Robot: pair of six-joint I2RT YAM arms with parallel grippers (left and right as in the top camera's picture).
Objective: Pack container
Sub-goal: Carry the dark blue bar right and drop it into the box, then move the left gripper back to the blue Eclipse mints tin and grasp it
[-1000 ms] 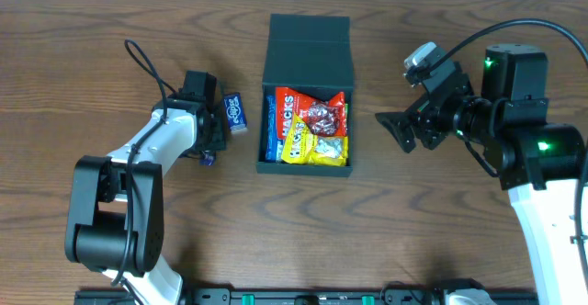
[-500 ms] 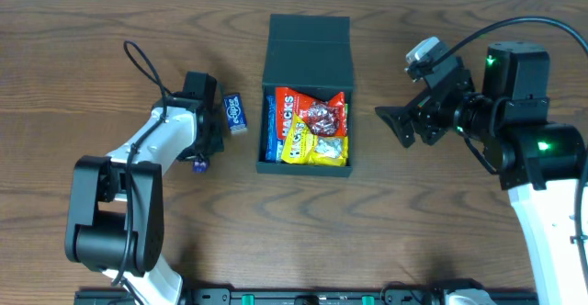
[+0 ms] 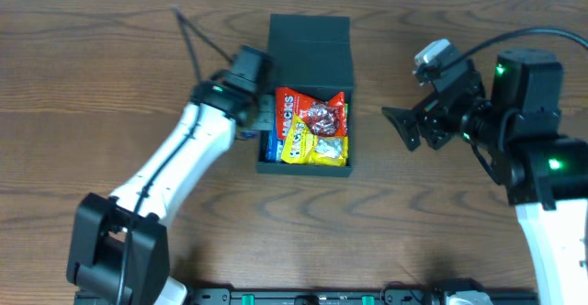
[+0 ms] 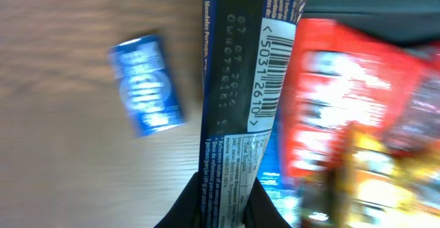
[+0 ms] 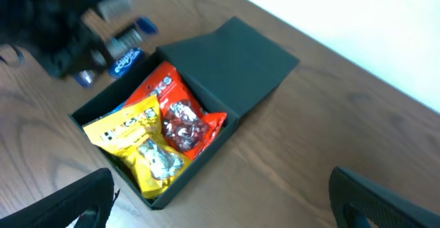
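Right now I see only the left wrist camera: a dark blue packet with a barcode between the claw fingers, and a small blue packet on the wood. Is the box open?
Observer: Yes. The lid of the box is folded back on the far side.
Operator: Is the left claw over the box?
Observer: Seen from overhead, the left claw with the dark blue packet is at the box's left wall, not over its middle.
Operator: Where is the right claw?
Observer: The right claw is open and empty, to the right of the box and apart from it.
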